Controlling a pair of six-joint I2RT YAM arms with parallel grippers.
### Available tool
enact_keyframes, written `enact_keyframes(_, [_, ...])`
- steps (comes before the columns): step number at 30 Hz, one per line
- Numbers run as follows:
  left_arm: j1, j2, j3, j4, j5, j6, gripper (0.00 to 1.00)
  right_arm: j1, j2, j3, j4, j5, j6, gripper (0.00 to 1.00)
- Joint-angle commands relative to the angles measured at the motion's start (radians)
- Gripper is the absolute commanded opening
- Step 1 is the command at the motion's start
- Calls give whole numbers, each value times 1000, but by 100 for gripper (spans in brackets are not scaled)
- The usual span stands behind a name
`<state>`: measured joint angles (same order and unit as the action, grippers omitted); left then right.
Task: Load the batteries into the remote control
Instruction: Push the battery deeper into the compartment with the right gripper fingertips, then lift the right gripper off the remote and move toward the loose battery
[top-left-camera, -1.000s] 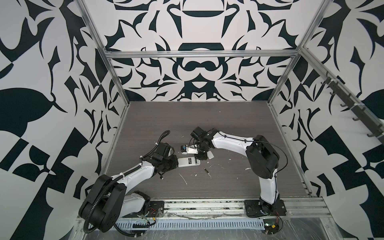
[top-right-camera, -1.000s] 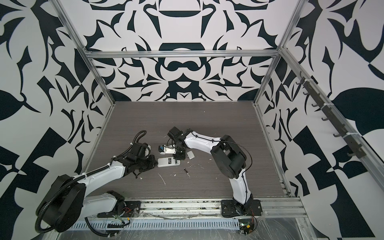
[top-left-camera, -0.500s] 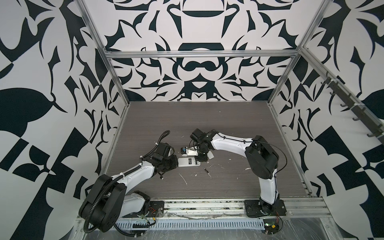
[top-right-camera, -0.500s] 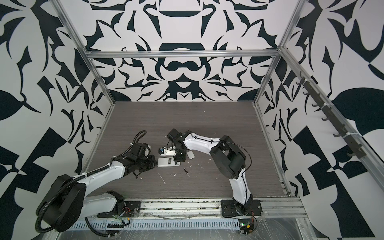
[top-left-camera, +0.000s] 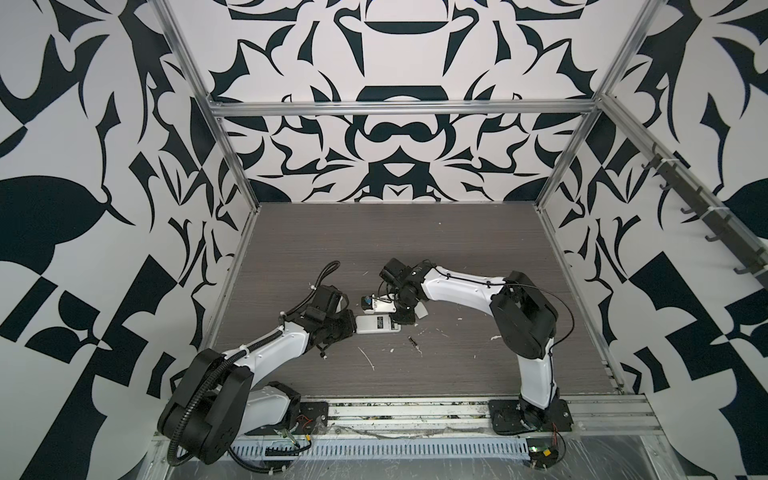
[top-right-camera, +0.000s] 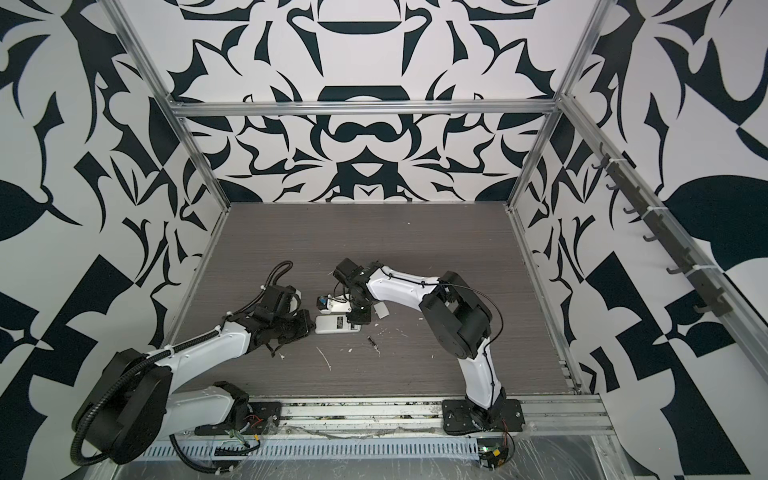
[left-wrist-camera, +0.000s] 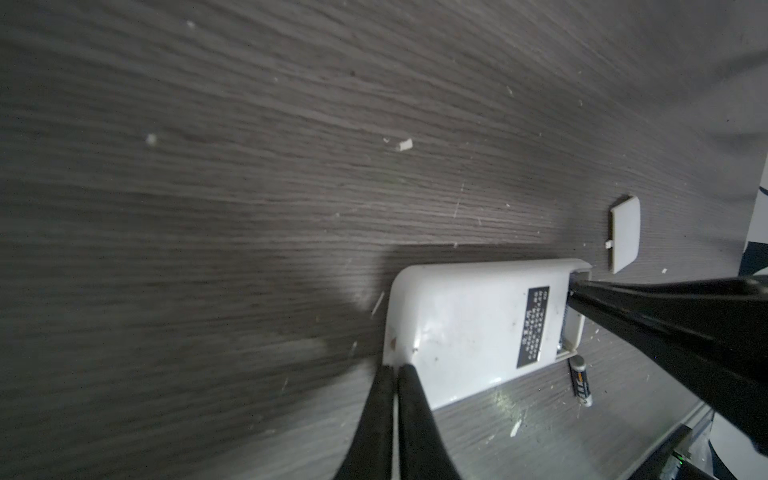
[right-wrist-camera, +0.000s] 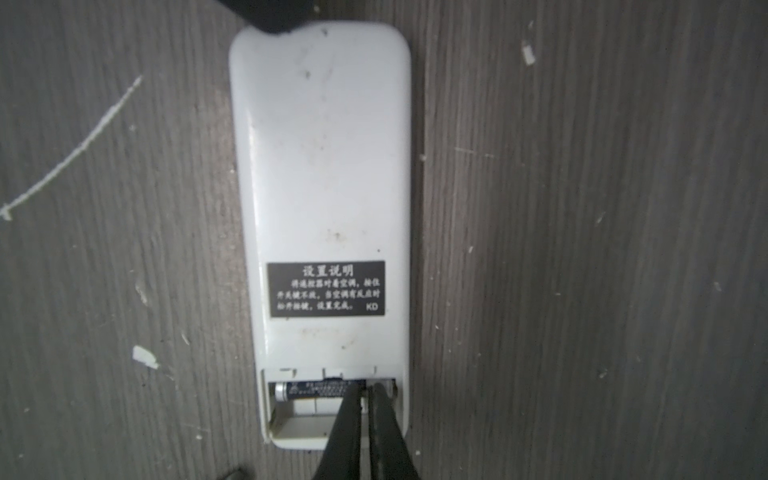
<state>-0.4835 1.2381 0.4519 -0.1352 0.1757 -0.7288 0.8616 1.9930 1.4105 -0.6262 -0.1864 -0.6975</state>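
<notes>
Both top views: black-and-white patterned walls (top-left-camera: 395, 145) boxed around a dark grey wood-grain tabletop (top-left-camera: 374, 232). Bent in over its middle, two white-and-black jointed arms, left arm (top-left-camera: 270, 349) and right arm (top-left-camera: 457, 289), wrists nearly meeting.

Between those wrists, flat on the tabletop and back-up: slim rectangular white plastic remote control (top-left-camera: 378, 325) with a black label (right-wrist-camera: 326, 289), long side running left to right, battery compartment uncovered at the end under the right arm.

Left wrist view: left gripper (left-wrist-camera: 395, 368) closed, black fingers (left-wrist-camera: 415, 415) pressed together with nothing between, tips set against a rounded corner of the remote control at the end away from the compartment.

Right wrist view: right gripper (right-wrist-camera: 368, 386) all but closed, a thin slit between its fingers (right-wrist-camera: 345, 436), tips down inside the open compartment, clamped around nothing.

Just beyond the open end, apart from the remote control: small loose white rounded-rectangle cover plate (left-wrist-camera: 625, 232), flat on the wood.

Under the right gripper's tips, seated crosswise in the slot next to the label: one thin dark cylindrical battery (right-wrist-camera: 311, 390), touched at one end. Loose on the tabletop just beside the open end, toward the arm bases: second battery (left-wrist-camera: 581, 380), thin and dark with an orange band and pale cap.

Scattered around: small white flecks (right-wrist-camera: 145, 357).
</notes>
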Motion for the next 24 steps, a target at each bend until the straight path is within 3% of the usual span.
enact_keyframes(1, [0, 1, -13, -32, 2, -1, 9, 18, -59, -26, 5, -14, 49, 17])
enact_keyframes(6, [-1, -4, -15, -29, -1, -1, 9, 18, -156, -54, 55, -16, 121, 22])
enact_keyframes(11, [0, -9, -16, -24, 0, 0, 9, 18, -240, -85, 68, 6, 196, 34])
enact_keyframes(15, [-1, -21, -14, -21, -4, 3, 10, 19, -283, -88, 33, 122, 336, 40])
enact_keyframes(24, [2, -37, -7, -21, 3, 16, 14, 18, -417, -184, -98, 150, 620, 58])
